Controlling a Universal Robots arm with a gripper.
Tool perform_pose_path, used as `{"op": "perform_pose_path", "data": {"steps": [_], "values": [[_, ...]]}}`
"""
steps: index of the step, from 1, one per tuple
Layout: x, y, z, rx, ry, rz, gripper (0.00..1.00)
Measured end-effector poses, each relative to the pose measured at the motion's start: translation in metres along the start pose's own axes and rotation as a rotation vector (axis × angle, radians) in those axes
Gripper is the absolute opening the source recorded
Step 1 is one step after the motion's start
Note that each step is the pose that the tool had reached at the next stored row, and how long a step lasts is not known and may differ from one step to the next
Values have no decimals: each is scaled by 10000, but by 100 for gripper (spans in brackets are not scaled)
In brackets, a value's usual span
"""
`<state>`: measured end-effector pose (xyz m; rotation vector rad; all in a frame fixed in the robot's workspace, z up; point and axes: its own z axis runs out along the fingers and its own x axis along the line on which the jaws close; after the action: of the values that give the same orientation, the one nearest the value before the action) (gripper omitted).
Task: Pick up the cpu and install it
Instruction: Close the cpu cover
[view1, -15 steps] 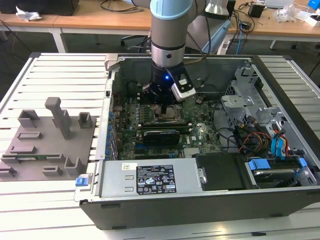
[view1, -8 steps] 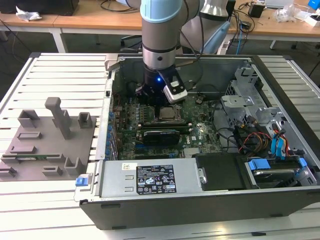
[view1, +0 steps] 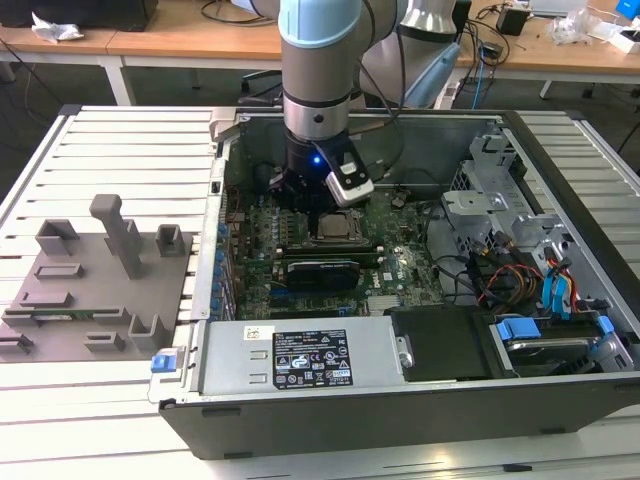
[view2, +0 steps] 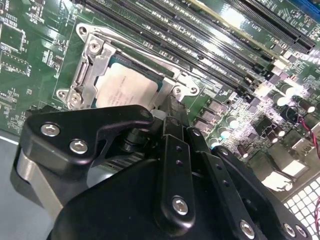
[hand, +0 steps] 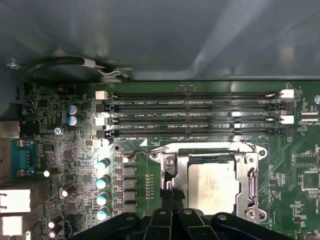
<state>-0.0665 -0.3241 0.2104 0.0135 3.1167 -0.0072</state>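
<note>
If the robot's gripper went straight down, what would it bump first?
Probably the small square cpu with the shiny silver top, sitting in the metal-framed socket. The black gripper hangs near its edge, so the frame might come first.

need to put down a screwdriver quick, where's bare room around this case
Free: the slatted table beyond the grey tray, up to the case, and the strip past the case on the exterior view's right. Crowded: inside the case, with the arm over the motherboard, cables and drive cages.
</note>
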Motion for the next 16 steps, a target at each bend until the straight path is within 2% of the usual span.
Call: {"op": "perform_pose_path", "data": {"steps": [6,16], "values": [[0,11,53,2,3,-107,11],[0,12,72,-1,1,-113,11]]}}
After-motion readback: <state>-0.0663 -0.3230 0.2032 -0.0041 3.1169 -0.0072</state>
